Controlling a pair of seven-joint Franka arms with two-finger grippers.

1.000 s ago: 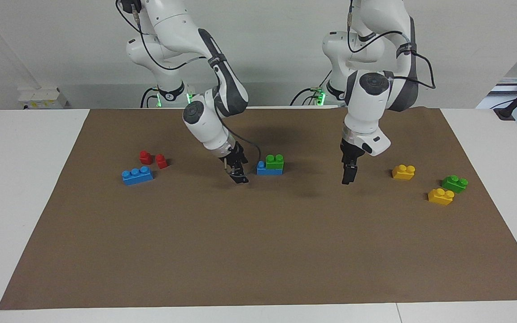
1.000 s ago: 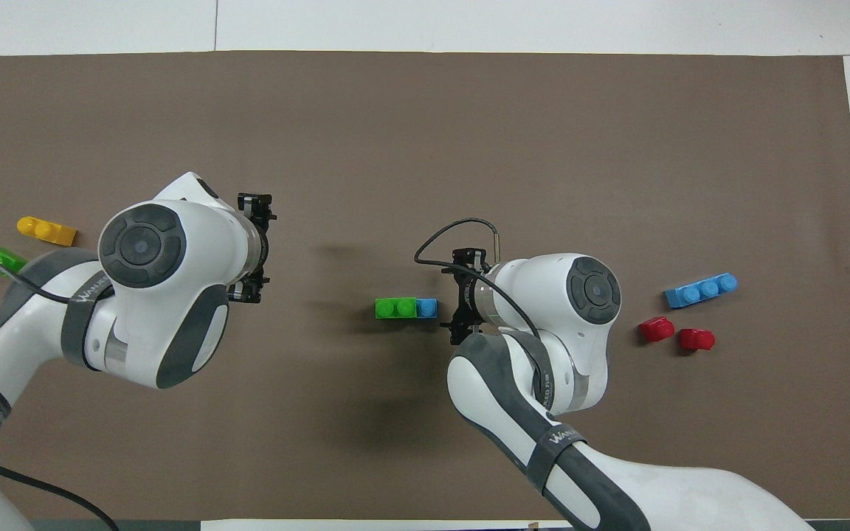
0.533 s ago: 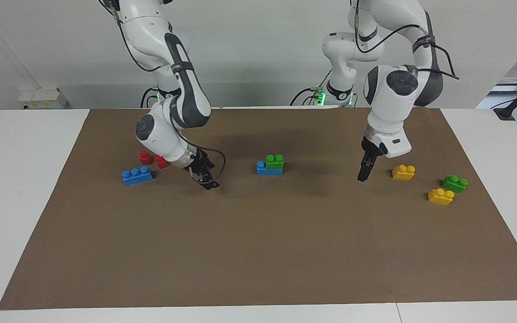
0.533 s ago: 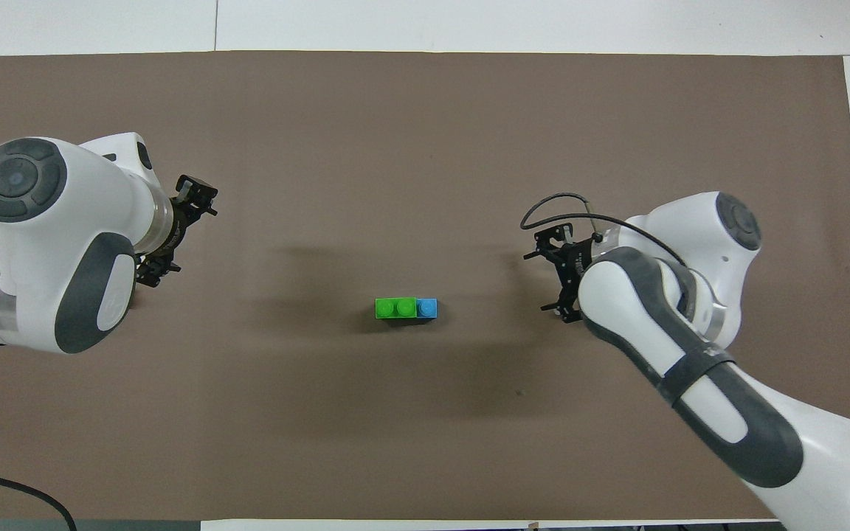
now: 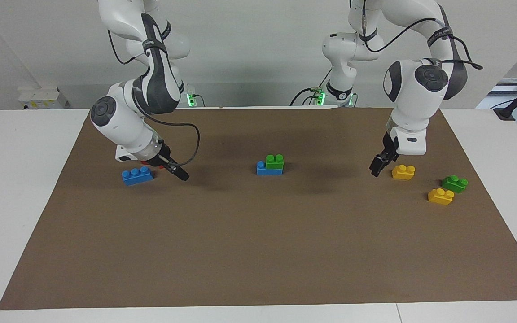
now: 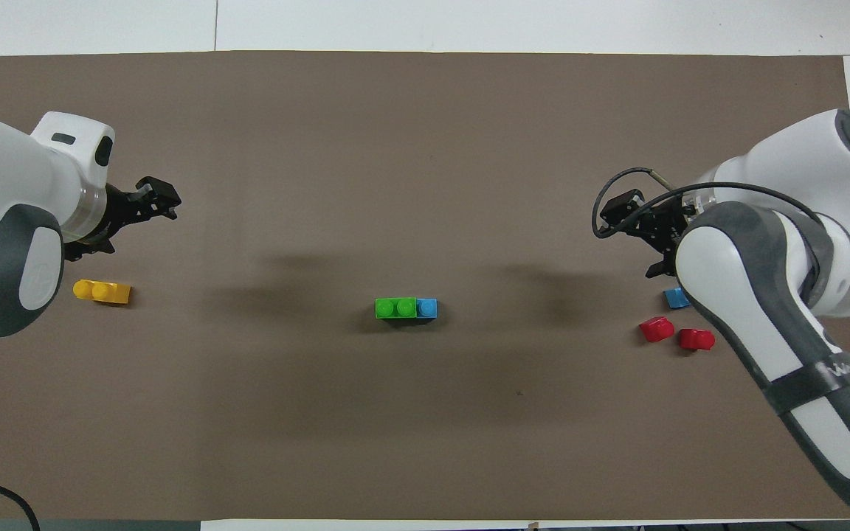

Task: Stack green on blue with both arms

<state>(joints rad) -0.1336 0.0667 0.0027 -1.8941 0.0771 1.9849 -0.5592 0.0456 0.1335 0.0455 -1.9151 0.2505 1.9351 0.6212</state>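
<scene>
A green brick (image 5: pixel 274 162) (image 6: pixel 395 307) sits on a blue brick (image 5: pixel 262 169) (image 6: pixel 428 307) at the middle of the mat, with one blue stud showing at the right arm's end. My right gripper (image 5: pixel 180 173) (image 6: pixel 635 237) hangs open and empty over the mat beside a second blue brick (image 5: pixel 137 175), whose corner (image 6: pixel 674 297) shows under the arm from above. My left gripper (image 5: pixel 377 167) (image 6: pixel 133 217) is open and empty, high over the mat near a yellow brick (image 5: pixel 403 172). A second green brick (image 5: pixel 454 183) lies toward the left arm's end.
Another yellow brick (image 5: pixel 440 196) lies by the second green one. Two red bricks (image 6: pixel 656 329) (image 6: pixel 696 339) sit close to the lone blue brick, nearer to the robots. A brown mat (image 5: pixel 258 251) covers the white table.
Both arms have swung away from the middle stack, each toward its own end of the table. The right gripper's fingers have spread a little wider. The stack has stayed put.
</scene>
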